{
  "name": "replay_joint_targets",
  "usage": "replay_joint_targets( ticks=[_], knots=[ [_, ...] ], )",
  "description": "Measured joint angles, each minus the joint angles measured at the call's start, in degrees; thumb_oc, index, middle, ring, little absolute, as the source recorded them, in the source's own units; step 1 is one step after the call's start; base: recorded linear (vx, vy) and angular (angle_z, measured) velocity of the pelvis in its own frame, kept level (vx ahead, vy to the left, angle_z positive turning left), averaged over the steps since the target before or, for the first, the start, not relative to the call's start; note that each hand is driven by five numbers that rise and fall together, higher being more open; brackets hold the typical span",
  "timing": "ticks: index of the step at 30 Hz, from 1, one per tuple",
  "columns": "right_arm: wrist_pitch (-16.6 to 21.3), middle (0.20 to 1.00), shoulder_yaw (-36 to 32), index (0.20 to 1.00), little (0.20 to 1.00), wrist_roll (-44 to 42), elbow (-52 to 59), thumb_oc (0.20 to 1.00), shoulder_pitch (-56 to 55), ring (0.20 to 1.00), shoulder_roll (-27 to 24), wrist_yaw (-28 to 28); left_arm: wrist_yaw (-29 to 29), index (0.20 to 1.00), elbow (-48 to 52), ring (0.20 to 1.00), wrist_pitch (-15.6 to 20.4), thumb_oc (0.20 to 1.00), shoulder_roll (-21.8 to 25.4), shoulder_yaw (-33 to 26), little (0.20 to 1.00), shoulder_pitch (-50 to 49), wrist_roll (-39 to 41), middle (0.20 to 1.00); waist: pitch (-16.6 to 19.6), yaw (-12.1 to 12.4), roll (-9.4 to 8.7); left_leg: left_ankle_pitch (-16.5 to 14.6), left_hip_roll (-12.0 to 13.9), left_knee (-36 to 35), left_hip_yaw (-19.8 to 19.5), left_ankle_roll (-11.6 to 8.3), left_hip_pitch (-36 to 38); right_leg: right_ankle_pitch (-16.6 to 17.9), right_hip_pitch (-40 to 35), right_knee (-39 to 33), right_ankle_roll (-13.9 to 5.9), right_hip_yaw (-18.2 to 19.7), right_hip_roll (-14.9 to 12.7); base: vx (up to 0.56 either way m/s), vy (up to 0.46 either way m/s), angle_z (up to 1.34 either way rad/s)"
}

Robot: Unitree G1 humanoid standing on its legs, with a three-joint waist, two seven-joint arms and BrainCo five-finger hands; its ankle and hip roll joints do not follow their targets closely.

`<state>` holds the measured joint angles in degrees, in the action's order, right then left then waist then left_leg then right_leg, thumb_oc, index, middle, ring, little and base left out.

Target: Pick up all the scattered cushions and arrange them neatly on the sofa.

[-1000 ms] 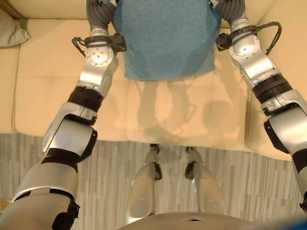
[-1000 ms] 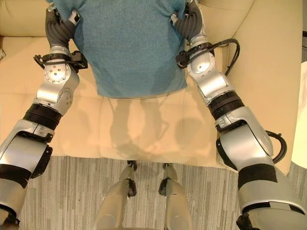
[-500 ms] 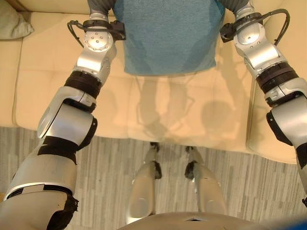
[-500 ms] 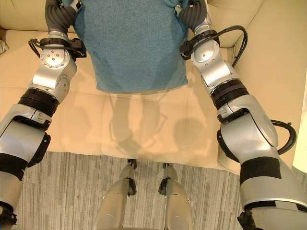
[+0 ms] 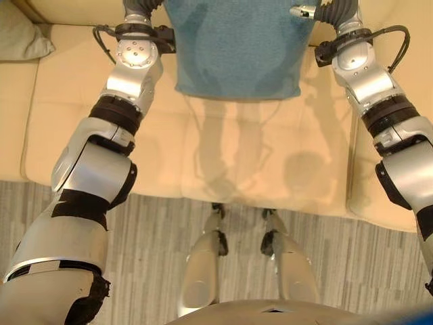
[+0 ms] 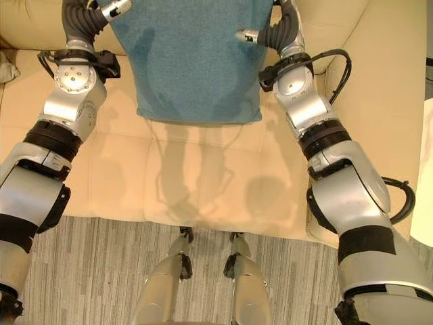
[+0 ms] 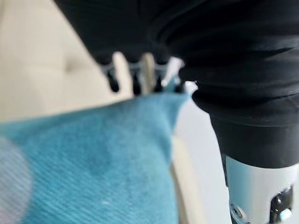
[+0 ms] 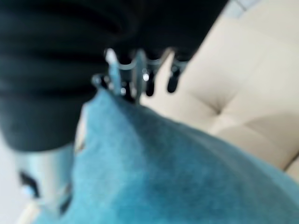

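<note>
Both hands let go of teal cushion [image 6: 193, 61] above cream sofa [image 6: 203, 169] seat: left hand [image 6: 114, 9] and right hand [image 6: 252, 35] at cushion's opposite upper corners, fingers opening.

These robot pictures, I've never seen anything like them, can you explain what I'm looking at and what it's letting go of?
It is a two-legged humanoid robot with two silver arms. Two pictures come from cameras in its head, looking down; two come from cameras on its wrists, very close. It stands before a cream sofa on a striped grey floor. Its left hand and right hand are letting go of a blue cushion at its two upper corners, above the seat near the backrest. A grey cushion lies on the sofa to its left.
</note>
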<state>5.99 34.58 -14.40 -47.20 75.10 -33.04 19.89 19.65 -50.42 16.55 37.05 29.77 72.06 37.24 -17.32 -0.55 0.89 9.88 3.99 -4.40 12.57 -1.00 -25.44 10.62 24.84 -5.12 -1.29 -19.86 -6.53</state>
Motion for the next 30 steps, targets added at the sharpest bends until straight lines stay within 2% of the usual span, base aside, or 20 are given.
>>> replay_joint_targets(
  ticks=[3,4,7,8,9,12,14,16,20,22,24,27,30],
  knots=[
    [0.08,1.000,-0.08,1.000,1.000,2.32,5.07,1.000,-4.91,1.000,-3.19,-1.62,-1.96,1.000,2.68,1.000,0.15,1.000,3.59,-3.18,1.000,-5.78,-1.98,1.000,0.00,-0.05,0.01,0.00,0.04,-0.44,0.85,-0.01,1.92,-0.01,-1.40,-0.01,-0.01,0.41,0.08,-0.02,0.002,-0.11],
    [0.68,1.000,-0.58,1.000,1.000,2.41,6.49,1.000,-7.74,1.000,-4.83,-2.67,-3.00,1.000,3.96,1.000,0.08,1.000,6.31,-5.30,1.000,-10.29,-2.60,1.000,0.00,-0.15,0.02,0.00,0.05,-0.68,1.12,-0.01,3.34,-0.03,-2.58,-0.02,-0.04,0.47,0.13,-0.01,-0.014,-0.10],
    [0.83,1.000,-1.29,1.000,1.000,3.57,9.90,1.000,-12.68,1.000,-8.70,-4.97,-4.86,1.000,5.77,1.000,0.05,1.000,9.18,-11.02,1.000,-18.53,-3.02,1.000,0.02,-0.14,0.05,-0.02,0.10,-0.72,1.21,-0.05,5.31,-0.26,-4.42,-0.03,-0.31,0.88,0.19,0.00,-0.003,-0.03],
    [1.01,1.000,-4.24,1.000,1.000,4.65,11.83,1.000,-15.47,1.000,-9.56,-6.31,-5.89,1.000,6.99,1.000,0.02,1.000,9.86,-14.03,1.000,-22.74,-3.41,1.000,0.04,-0.05,0.06,-0.13,0.14,-0.74,1.21,-0.19,6.01,-0.40,-5.07,-0.03,-0.50,1.03,0.23,0.00,0.000,0.00],
    [2.16,1.000,-8.26,1.000,1.000,5.65,15.61,1.000,-21.77,1.000,-11.59,-7.63,-6.76,1.000,8.12,1.000,-0.09,1.000,11.01,-18.01,1.000,-31.02,-5.15,1.000,0.09,-0.13,0.11,-0.37,0.18,-0.74,1.22,-0.52,7.29,-0.60,-6.33,-0.04,-0.76,1.20,0.23,0.00,0.000,0.00],
    [2.42,1.000,-11.11,1.000,1.000,6.83,16.93,1.000,-26.77,1.000,-12.78,-8.98,-7.97,1.000,8.22,1.000,-0.61,1.000,10.69,-21.41,1.000,-37.33,-5.91,1.000,0.14,-0.08,0.14,-1.00,0.20,-0.77,1.24,-1.36,8.46,-0.92,-7.43,-0.05,-1.20,1.46,0.24,0.00,0.000,0.00],
    [2.61,1.000,-14.51,1.000,1.000,6.84,20.03,1.000,-32.37,1.000,-12.83,-10.30,-8.49,1.000,11.80,1.000,-0.75,1.000,10.51,-24.31,1.000,-43.80,-7.08,1.000,1.14,-0.08,0.23,-1.21,0.19,-0.78,1.39,-1.61,8.67,-0.93,-7.59,-0.05,-1.21,1.58,0.20,0.01,-0.007,-0.02],
    [2.72,1.000,-17.70,1.000,1.000,6.84,21.98,1.000,-38.52,1.000,-12.79,-11.16,-8.74,1.000,17.21,1.000,-0.50,1.000,8.06,-28.33,1.000,-50.01,-7.07,1.000,1.61,0.06,0.38,-1.23,0.15,-0.78,1.37,-1.64,9.57,-0.89,-8.58,-0.04,-1.17,1.57,0.17,0.02,-0.011,0.02],
    [2.89,1.000,-21.45,1.000,1.000,6.87,24.65,1.000,-53.07,1.000,-10.76,-13.94,-10.95,1.000,25.62,1.000,-0.13,1.000,0.46,-30.79,1.000,-63.05,-7.07,1.000,2.87,0.10,0.62,-2.12,0.17,-0.81,1.21,-2.40,13.50,-1.95,-12.56,-0.05,-1.73,1.51,0.17,0.04,-0.023,0.02],
    [3.29,1.000,-25.59,1.000,1.000,6.85,26.10,1.000,-61.46,1.000,-6.95,-15.69,-12.78,1.000,29.30,1.000,-0.03,1.000,-6.98,-32.02,1.000,-70.24,-6.55,1.000,4.67,-0.09,0.62,-2.82,0.23,-0.82,1.26,-2.74,15.29,-2.60,-14.34,-0.06,-1.80,1.47,0.23,0.02,-0.011,-0.01],
    [3.35,1.000,-27.24,1.000,1.000,6.80,24.27,1.000,-66.96,1.000,-3.05,-17.10,-14.62,1.000,29.07,1.000,-0.14,1.000,-11.66,-31.89,1.000,-75.30,-6.55,1.000,6.57,-0.23,0.37,-3.28,0.41,-0.83,1.28,-2.78,16.86,-3.26,-15.90,-0.07,-1.92,1.37,0.40,0.04,-0.028,-0.03],
    [3.40,1.000,-27.01,1.000,1.000,8.31,19.39,1.000,-69.19,1.000,-1.43,-18.46,-15.71,1.000,24.55,1.000,-0.62,1.000,-16.29,-33.99,1.000,-76.13,-6.19,1.000,8.24,-0.46,0.29,-3.96,0.58,-0.83,1.26,-3.14,18.34,-4.01,-17.48,-0.06,-1.96,1.12,0.57,0.02,-0.029,0.01],
    [3.88,1.000,-27.89,1.000,1.000,9.85,7.88,1.000,-71.01,1.000,5.48,-18.50,-16.78,1.000,12.55,1.000,-1.32,1.000,-16.55,-29.37,1.000,-78.20,-9.59,1.000,11.50,-1.27,-0.14,-4.67,0.87,-0.84,1.59,-3.07,21.43,-5.07,-20.45,-0.09,-2.36,1.00,0.86,0.03,-0.040,-0.02]
  ],
)
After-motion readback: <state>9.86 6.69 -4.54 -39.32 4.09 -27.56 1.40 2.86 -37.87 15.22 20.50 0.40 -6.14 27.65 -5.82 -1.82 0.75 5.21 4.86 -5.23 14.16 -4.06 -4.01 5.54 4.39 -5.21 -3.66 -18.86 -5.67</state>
